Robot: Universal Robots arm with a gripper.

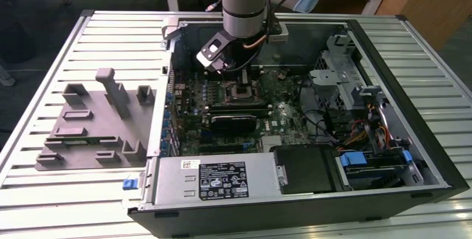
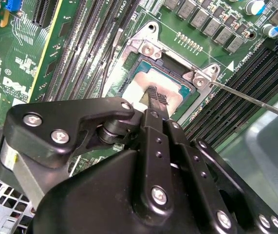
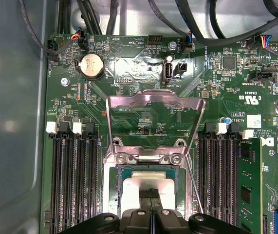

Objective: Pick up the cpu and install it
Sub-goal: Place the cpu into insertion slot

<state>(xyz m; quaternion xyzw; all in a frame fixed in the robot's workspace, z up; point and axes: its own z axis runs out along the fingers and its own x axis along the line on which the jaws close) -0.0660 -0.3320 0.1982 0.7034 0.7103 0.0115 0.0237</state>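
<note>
Centrally, the pincer hung over the open socket on the green board, inside the computer case that lay on the slatted surface. Its fingers stood narrow, all but together, tips touching the top of the cpu and clasping nothing that could be seen. The cpu lay within the socket frame, apparently flat, with the hinged metal plate raised clear of it and the thin wire lever swung out to one side. Seating, by this judgement, was the step in hand. Done well, it called for light, straight-down contact, the chip level and square to the frame, and no sideways drag that could bend the contacts beneath.
</note>
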